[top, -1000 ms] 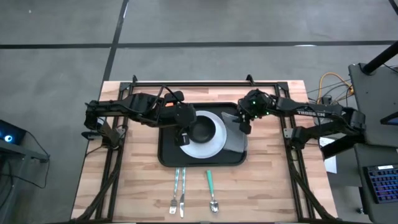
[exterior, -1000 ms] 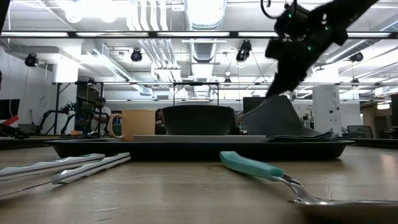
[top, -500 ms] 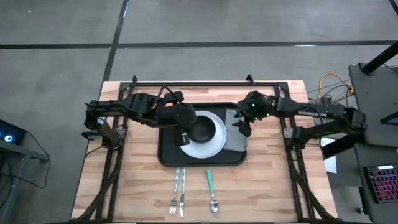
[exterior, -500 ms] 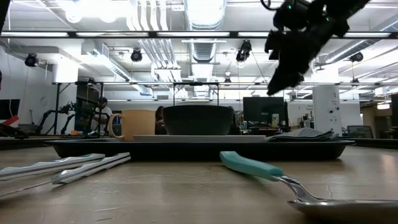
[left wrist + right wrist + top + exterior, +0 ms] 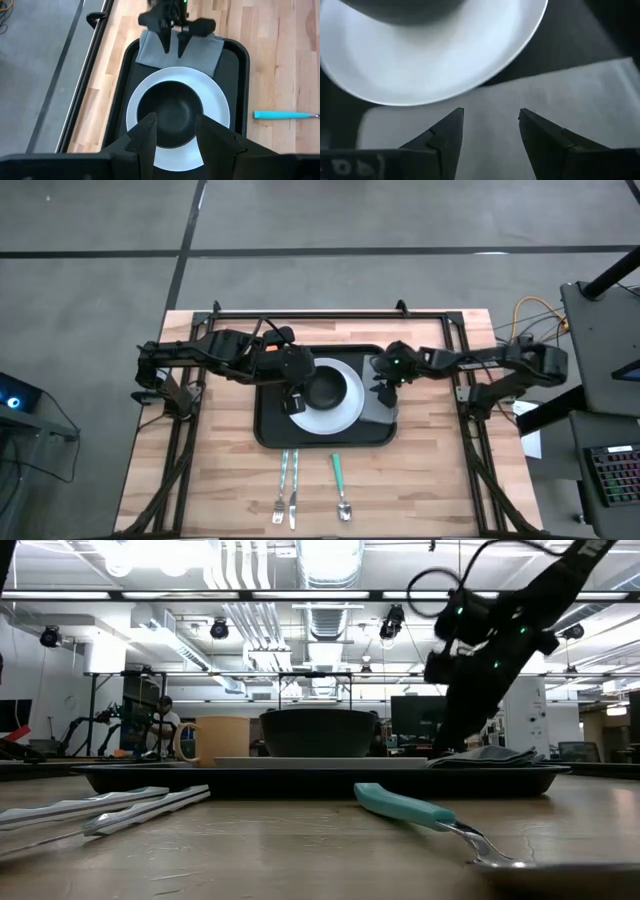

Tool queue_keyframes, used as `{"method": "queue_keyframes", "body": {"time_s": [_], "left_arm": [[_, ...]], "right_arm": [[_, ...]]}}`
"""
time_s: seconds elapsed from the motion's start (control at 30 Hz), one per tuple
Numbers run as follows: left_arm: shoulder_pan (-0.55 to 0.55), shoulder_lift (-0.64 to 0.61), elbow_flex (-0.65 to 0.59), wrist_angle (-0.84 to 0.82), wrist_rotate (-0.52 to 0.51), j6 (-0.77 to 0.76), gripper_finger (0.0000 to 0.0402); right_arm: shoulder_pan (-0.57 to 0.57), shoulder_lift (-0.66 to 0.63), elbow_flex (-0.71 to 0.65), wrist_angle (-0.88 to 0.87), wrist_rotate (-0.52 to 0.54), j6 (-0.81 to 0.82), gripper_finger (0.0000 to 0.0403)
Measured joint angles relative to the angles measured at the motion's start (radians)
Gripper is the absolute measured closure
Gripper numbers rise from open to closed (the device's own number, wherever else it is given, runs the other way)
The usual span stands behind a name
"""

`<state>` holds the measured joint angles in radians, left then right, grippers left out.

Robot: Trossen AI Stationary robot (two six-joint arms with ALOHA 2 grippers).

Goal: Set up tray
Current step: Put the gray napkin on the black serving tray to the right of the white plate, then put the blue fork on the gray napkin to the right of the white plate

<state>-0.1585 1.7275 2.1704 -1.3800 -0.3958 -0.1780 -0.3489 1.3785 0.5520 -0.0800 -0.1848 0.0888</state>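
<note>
- A round white plate (image 5: 330, 412) lies centre frame in the high view, with a dark round bowl (image 5: 325, 389) sitting on it.
- A folded grey cloth napkin (image 5: 382, 404) lies just right of the plate (its edge tucked under the plate's rim).
- Below, on the pale wooden table (image 5: 430, 480), a silver fork (image 5: 282, 485) and silver knife (image 5: 293, 488) lie side by side; a teal-handled spoon (image 5: 339, 485) lies to their right.
- A tan mug (image 5: 212, 741) stands left of the bowl in the low view.

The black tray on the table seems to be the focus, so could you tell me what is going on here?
The large black rectangular tray holds a white plate with a dark bowl on it and a grey folded napkin beside the plate. The right gripper hangs open just above the napkin, holding nothing. The left gripper waits open over the bowl. A fork, a knife and a teal-handled spoon lie on the wooden table, off the tray.
</note>
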Motion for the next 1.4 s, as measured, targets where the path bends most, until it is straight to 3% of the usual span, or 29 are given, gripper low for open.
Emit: {"method": "queue_keyframes", "body": {"time_s": [0.27,0.63,0.9,1.13,1.4], "left_arm": [[0.0,0.0,0.0,0.0,0.0,0.0,0.0283],[0.0,0.0,0.0,0.0,0.0,0.0,0.0283],[-0.005,0.0,0.0,0.0,0.001,0.0,0.0283],[-0.004,0.0,-0.022,0.0,0.0,0.0,0.0283],[-0.006,0.0,-0.108,0.003,0.043,-0.037,0.0283]], "right_arm": [[0.004,0.169,0.055,0.044,-0.008,-0.016,0.0225],[0.051,0.275,0.185,0.024,-0.018,-0.025,0.0227],[0.027,0.135,0.184,-0.094,-0.02,-0.029,0.0227],[0.041,-0.008,0.161,-0.229,0.051,-0.009,0.0227],[0.235,0.003,0.119,-0.239,0.059,0.111,0.0227]]}}
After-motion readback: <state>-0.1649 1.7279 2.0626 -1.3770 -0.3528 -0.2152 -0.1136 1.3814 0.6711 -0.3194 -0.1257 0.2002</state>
